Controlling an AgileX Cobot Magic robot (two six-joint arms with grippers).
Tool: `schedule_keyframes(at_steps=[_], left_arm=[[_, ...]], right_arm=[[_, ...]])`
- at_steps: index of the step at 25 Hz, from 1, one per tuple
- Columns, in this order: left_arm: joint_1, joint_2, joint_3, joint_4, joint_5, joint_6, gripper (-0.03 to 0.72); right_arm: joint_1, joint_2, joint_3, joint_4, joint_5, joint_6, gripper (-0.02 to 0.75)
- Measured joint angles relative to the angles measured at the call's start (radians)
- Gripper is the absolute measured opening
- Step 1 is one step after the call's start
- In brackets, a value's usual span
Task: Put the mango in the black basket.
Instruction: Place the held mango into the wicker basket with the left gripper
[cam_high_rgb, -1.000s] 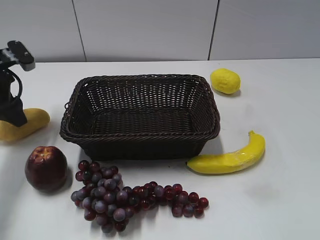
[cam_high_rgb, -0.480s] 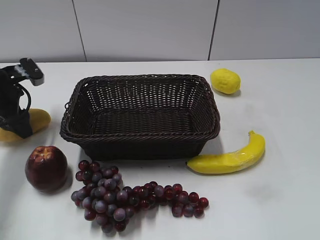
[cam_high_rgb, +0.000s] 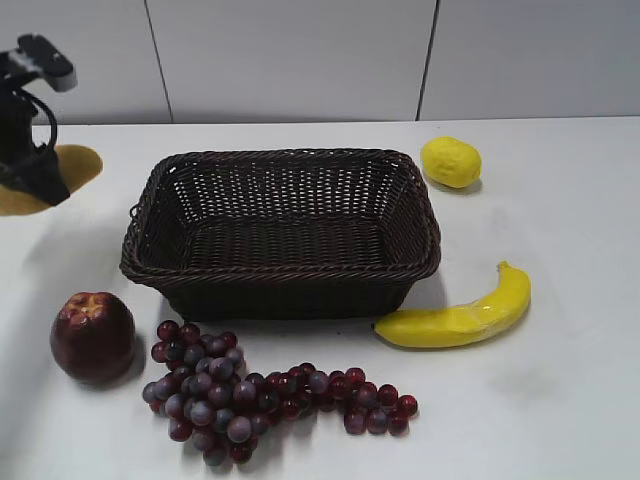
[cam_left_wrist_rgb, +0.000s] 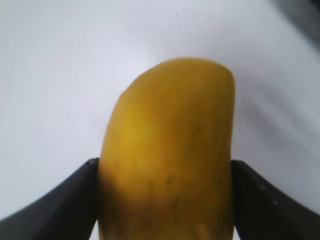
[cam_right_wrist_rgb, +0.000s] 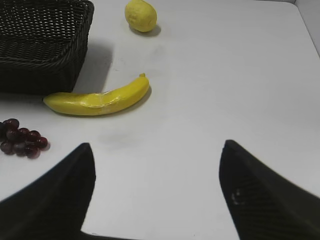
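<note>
The left gripper (cam_left_wrist_rgb: 165, 200) holds the mango (cam_left_wrist_rgb: 170, 150) with its jaws closed against both flanks of the fruit; the left wrist view shows one dark finger pressed to each side. In the exterior view the mango (cam_high_rgb: 40, 178) sits at the far left edge, clear of the white bench (cam_high_rgb: 560, 400) and left of the black basket (cam_high_rgb: 282, 232), with the left arm partly covering it. The black basket stands near the middle of the bench. A lemon (cam_high_rgb: 450, 162) lies just beyond its right rear corner, and a banana (cam_high_rgb: 460, 312) lies at its right front corner. A red apple (cam_high_rgb: 92, 337) and a bunch of purple grapes (cam_high_rgb: 250, 395) lie in front of the basket. The right gripper (cam_right_wrist_rgb: 155, 200) hovers over bare bench with its jaws spread wide and nothing between them.
</note>
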Motion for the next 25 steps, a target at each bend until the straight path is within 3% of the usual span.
schedule_keyframes(at_steps=[3, 8, 14, 18, 25], left_arm=[[-0.055, -0.039, -0.067, 0.014, 0.026, -0.001, 0.571], [-0.210, -0.052, -0.187, 0.020, 0.045, -0.002, 0.571], [-0.436, -0.045, -0.214, 0.039, -0.025, -0.002, 0.571], [-0.550, 0.010, -0.216, 0.044, -0.094, -0.002, 0.571], [-0.631, 0.176, -0.216, 0.122, -0.103, -0.002, 0.571]], right_arm=[[0.000, 0.000, 0.000, 0.000, 0.000, 0.000, 0.593], [0.000, 0.000, 0.000, 0.000, 0.000, 0.000, 0.593], [0.000, 0.000, 0.000, 0.000, 0.000, 0.000, 0.593], [0.000, 0.000, 0.000, 0.000, 0.000, 0.000, 0.593], [0.000, 0.000, 0.000, 0.000, 0.000, 0.000, 0.593]])
